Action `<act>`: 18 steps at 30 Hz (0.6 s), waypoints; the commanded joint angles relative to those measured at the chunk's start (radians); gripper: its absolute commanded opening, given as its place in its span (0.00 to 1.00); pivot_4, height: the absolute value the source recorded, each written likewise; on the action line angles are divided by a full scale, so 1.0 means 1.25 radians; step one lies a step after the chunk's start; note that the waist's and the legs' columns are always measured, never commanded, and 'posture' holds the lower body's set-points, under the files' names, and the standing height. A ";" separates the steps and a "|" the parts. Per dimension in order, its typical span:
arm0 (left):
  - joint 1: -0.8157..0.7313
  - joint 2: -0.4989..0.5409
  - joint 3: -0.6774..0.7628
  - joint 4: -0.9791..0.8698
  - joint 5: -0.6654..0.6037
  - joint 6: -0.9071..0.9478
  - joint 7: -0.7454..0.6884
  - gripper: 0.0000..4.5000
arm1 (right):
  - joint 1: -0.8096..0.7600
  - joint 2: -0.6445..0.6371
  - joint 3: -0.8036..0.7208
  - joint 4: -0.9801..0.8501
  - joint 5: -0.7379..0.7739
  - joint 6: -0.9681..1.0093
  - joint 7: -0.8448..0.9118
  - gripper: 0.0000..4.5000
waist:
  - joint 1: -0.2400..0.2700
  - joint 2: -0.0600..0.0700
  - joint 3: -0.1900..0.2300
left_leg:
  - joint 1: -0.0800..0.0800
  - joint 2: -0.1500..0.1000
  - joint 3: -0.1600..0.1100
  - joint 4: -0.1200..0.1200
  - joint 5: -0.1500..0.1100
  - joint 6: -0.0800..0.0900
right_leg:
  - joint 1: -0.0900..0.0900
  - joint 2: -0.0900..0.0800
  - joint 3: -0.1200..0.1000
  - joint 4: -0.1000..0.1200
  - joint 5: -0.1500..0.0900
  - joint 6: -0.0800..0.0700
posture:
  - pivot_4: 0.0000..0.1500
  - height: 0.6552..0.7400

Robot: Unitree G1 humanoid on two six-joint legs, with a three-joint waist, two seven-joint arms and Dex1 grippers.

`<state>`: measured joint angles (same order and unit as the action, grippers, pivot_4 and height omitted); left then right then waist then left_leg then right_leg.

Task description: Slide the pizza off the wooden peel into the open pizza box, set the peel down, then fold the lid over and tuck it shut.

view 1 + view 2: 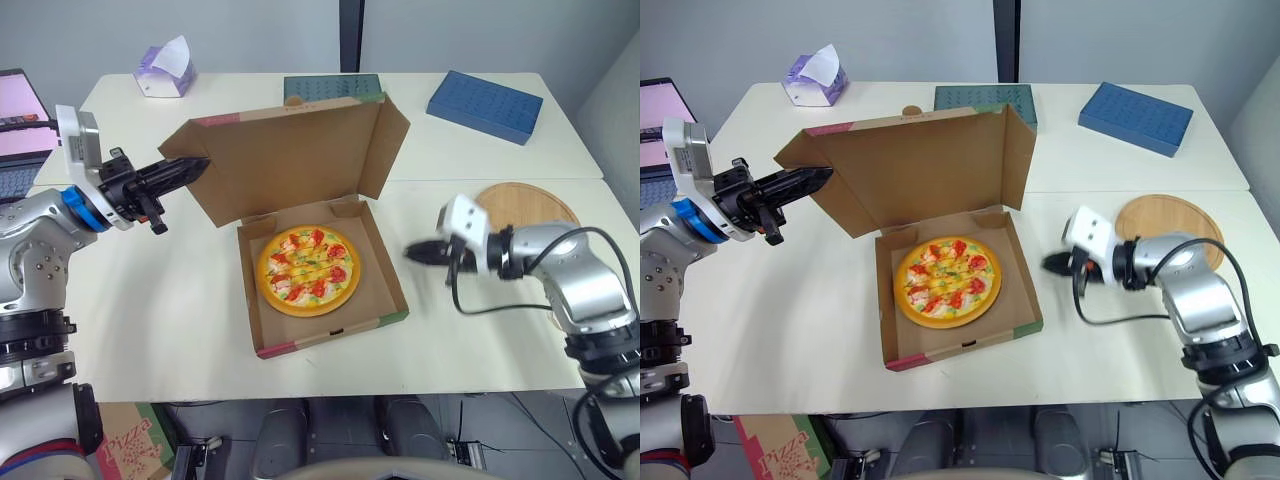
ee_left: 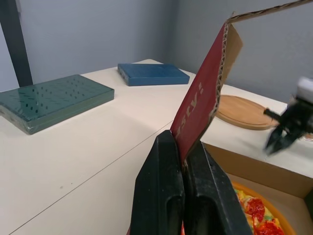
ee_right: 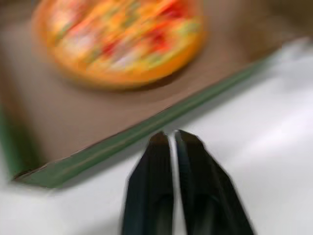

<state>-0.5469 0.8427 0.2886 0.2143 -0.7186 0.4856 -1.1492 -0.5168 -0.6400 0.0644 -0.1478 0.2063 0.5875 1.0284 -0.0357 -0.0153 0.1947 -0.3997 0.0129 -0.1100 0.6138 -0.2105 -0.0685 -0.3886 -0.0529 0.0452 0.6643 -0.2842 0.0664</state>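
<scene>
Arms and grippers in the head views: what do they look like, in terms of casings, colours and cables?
Both arms have silver-grey metal shells with rounded joints. The left gripper and right gripper each have slim black jaws and a white boxy camera module on the wrist. A blue ring circles the left wrist. A black cable loops beneath the right forearm.

- The pizza [image 3: 117, 41] is smearing into a blur in the right wrist view.
- The lid [image 1: 290, 160] is hiding the green case's [image 1: 330, 86] front edge.
- The laptop [image 1: 15, 130] is running off the frame's edge.
- The right arm [image 1: 540, 250] is covering the wooden peel's [image 1: 525, 205] near rim.
</scene>
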 commanded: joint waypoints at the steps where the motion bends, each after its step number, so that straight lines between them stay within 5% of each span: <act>1: -0.022 0.002 0.012 0.006 0.013 -0.021 -0.013 0.00 | -0.063 0.056 -0.097 -0.003 0.068 0.042 -0.098 0.36 | 0.000 0.000 0.000 | 0.000 0.000 0.000 0.000 0.000 0.000 | 0.000 0.000 0.000 0.000 0.000 0.000 | 1.00 1.00; 8: -0.040 -0.004 0.008 0.035 0.040 -0.041 -0.023 0.00 | -0.167 0.166 -0.101 0.009 0.103 0.129 -0.241 0.91 | 0.000 0.000 0.000 | 0.000 0.000 -0.001 -0.001 0.000 0.000 | 0.000 0.000 0.000 0.000 0.000 0.000 | 1.00 1.00; 14: -0.050 -0.009 0.010 0.052 0.055 -0.051 -0.026 0.00 | -0.228 0.234 -0.100 0.041 0.112 0.163 -0.325 0.91 | -0.005 0.000 0.000 | 0.000 0.000 -0.001 -0.001 0.000 0.000 | -0.001 0.000 0.000 0.001 0.000 0.000 | 1.00 1.00; 18: -0.055 -0.011 0.012 0.056 0.058 -0.047 -0.020 0.00 | -0.241 0.251 -0.091 0.066 0.106 0.157 -0.355 0.69 | -0.005 0.000 0.000 | 0.000 0.000 -0.001 -0.001 0.000 0.000 | -0.001 0.000 0.000 0.001 0.000 0.000 | 1.00 1.00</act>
<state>-0.5946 0.8257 0.2876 0.2871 -0.6494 0.4398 -1.1696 -0.7943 -0.3277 -0.0451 -0.0519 0.3340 0.7961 0.6010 -0.0416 -0.0153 0.1947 -0.3999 0.0127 -0.1108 0.6121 -0.2105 -0.0684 -0.3895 -0.0529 0.0448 0.6653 -0.2841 0.0663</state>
